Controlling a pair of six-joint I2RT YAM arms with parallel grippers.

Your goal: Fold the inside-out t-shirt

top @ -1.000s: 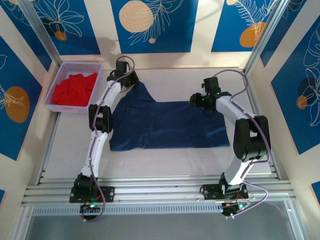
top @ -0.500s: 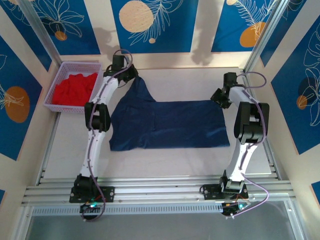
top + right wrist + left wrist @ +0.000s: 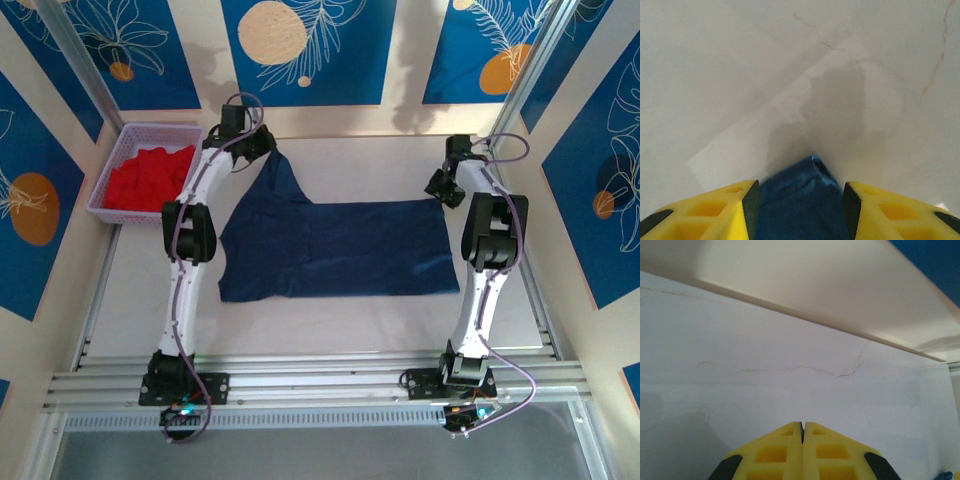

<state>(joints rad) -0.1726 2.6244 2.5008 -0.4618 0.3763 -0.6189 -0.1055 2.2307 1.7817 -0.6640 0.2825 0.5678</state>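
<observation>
The inside-out t-shirt (image 3: 340, 250) lies spread across the middle of the white surface (image 3: 330, 325), navy and mostly flat, with an arm at each of its 2 far corners. The left pincer (image 3: 262, 148) is closed tight at the far-left corner. From above, the cloth rises to a point there, so I judge it has a thin pinch of fabric, though its own camera shows no cloth past the pressed-together fingers. The right pincer (image 3: 801, 185) sits at the far-right corner, jaws about half apart with the shirt's corner lying ungripped between them. Going for both far corners like this looks meant to tension the back edge, either to smooth the shirt or to carry that edge over for a fold.

At the far left stands a lilac basket (image 3: 112, 212), just beside the shirt's corner, and it holds a crumpled red garment (image 3: 150, 175).
</observation>
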